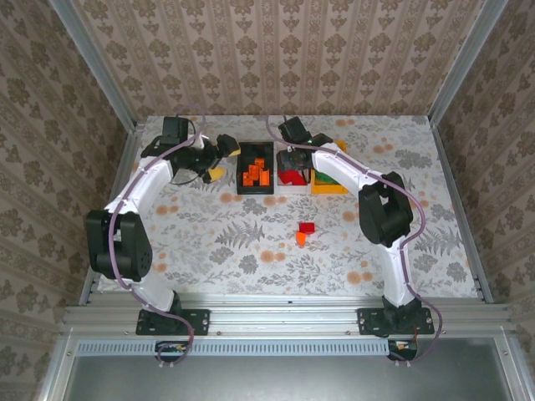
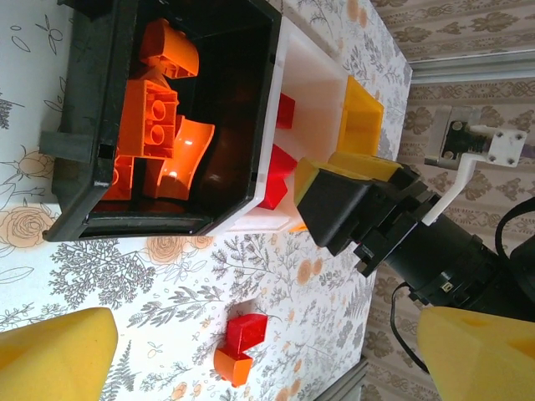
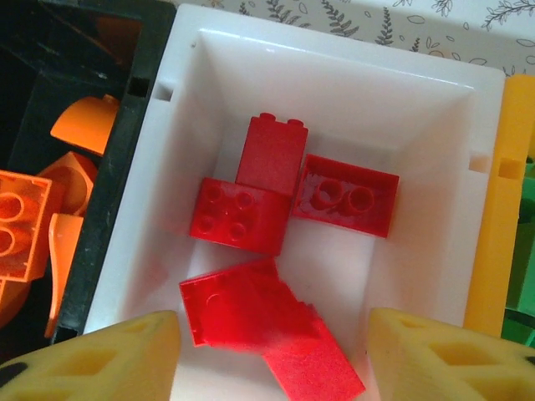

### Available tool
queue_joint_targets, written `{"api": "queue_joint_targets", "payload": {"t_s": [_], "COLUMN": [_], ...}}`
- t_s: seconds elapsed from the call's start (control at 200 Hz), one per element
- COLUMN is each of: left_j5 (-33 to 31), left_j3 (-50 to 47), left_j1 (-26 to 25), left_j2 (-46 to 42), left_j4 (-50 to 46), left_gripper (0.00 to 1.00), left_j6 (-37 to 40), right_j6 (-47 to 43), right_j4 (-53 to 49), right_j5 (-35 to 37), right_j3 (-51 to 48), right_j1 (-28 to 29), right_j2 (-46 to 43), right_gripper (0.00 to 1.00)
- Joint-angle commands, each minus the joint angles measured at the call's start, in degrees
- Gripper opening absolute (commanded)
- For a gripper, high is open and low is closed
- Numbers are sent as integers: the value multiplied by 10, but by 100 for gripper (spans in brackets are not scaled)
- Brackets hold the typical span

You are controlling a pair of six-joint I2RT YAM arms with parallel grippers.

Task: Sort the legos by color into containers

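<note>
- Table (image 1: 209, 234): covered in a floral-print cloth, with patterned walls on three sides. Both arm bases are bolted to the rail at the near edge.
- Left arm (image 1: 142, 180): white and black, reaching up the left side of the table and bending in toward the bins.
- Right arm (image 1: 368, 180): white and black, reaching up the right side, its forearm lying across the orange-yellow bin.
- Black bin (image 2: 88, 100): left end of a row of three bins set side by side at the far middle of the table. It holds the orange bricks (image 2: 155, 109), heaped together.
- White bin (image 3: 401, 109): middle of the row, flush against the black bin. It holds the red bricks (image 3: 242, 217), about five, lying loosely against one another.
- Orange-yellow bin (image 3: 489, 242): right end of the row, against the white bin. Green plastic (image 3: 527, 225) shows inside it, too cropped to count.
- Left pincer (image 1: 221, 160): just left of the black bin, jaws spread wide, yellow fingers (image 2: 58, 359) gripping nothing.
- Right pincer (image 3: 272, 330): poised over the white bin, jaws spread wide, with the red bricks lying below the gap and none of them gripped.
- Loose red brick (image 1: 307, 226): on the cloth, nearer the arm bases than the bins, well apart from them.
- Loose orange brick (image 1: 300, 239): just beside the loose red brick, on its near side.
</note>
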Motion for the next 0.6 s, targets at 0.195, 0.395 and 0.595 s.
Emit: {"api": "queue_joint_targets", "payload": {"t_s": [0.195,0.395,0.595], "left_j5": [14,9,5], "left_j3": [-5,-7,-7], "left_j1": [-6,-34,-58], "left_j2": [-6,-6,0], "left_j4": [12,11,8], "left_gripper": [100,100,100], "left_j6": [-9,-11,-6], "right_j6": [26,163,228], "right_j4": [32,97,139], "right_j5": [37,82,66], "right_j3": [-168,-443,-502], "right_j1": [33,114,139], "right_j2": [-191,-346,-341], "right_gripper": [64,74,80]}}
